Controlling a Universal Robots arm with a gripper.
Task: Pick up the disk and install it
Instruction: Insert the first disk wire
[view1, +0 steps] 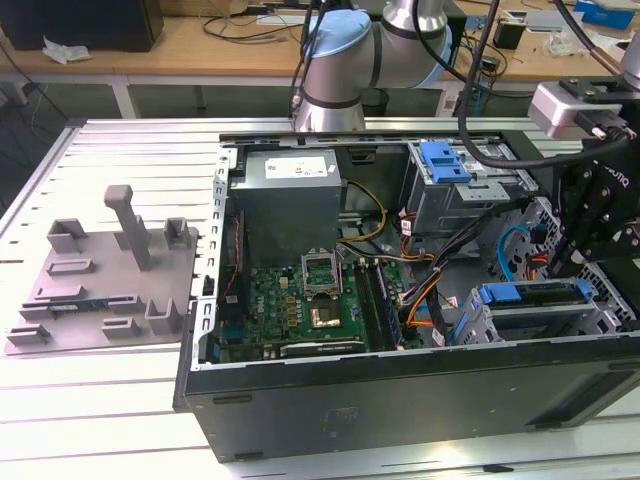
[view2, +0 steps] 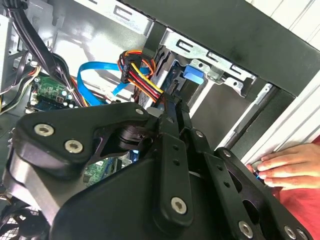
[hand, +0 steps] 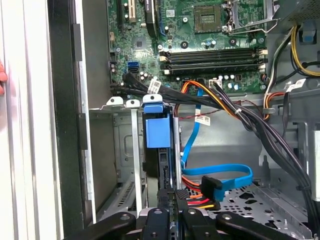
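Disk (hand: 161, 165), a flat dark hard drive edged by a blue plastic bracket, stands on edge in the grey sheet-metal drive cage (hand: 117, 160), evidently so it can slide along the cage's rails. My hand (hand: 170, 212), black and jointed, sits clamped together on the drive's near edge, holding it steady. Beyond the cage lies the green motherboard (hand: 200, 40), studded and glossy. Beside the cage, the flat blue ribbon cable (hand: 220, 172) and orange-red wire bundle (hand: 192, 197) curl clear of the slot.

Disk (hand: 153, 131) bracket glossy blue plastic; cage (hand: 117, 165) seemingly bare metal.
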